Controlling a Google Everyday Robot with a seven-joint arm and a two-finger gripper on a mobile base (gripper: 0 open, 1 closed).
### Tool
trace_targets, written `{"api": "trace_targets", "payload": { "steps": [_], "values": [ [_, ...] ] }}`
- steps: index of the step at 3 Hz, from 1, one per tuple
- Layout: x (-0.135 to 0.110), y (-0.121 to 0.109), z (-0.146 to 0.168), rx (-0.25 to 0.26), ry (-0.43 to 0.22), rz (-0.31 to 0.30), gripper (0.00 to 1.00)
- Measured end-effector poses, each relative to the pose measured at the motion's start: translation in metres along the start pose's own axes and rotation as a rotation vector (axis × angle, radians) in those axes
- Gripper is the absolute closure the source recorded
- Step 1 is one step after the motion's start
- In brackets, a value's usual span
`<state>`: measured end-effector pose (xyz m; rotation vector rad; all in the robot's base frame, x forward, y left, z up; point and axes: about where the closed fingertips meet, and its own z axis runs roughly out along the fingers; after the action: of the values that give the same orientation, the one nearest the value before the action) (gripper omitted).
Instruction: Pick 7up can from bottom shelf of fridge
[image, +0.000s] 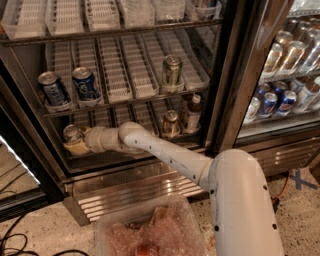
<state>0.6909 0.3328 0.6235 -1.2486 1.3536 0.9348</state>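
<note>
Gripper (76, 146) at pale grey-green, silver-topped 7up can (72, 133)

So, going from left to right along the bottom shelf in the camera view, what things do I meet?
7up can, with the end effector at it → brownish-copper can → bottle.

1. The gripper (76, 146), at the left end of the bottom shelf (135, 114), hides the lower body of the 7up can (71, 133).
2. The can's markings are too faint to read.
3. The bin (106, 226) is cut off below, and its contents are blurred.
</note>
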Motion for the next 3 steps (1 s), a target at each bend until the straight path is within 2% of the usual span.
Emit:
{"api": "trace_targets", "payload": {
  "steps": [1,2,3],
  "values": [
    [-0.031,0.011,-0.019,-0.001,-0.008,-0.073,1.00],
    [-0.041,0.026,-0.042,-0.008,0.029,-0.098,1.00],
    [-0.042,0.038,-0.062,-0.005,0.070,-0.094,1.00]
  ]
}}
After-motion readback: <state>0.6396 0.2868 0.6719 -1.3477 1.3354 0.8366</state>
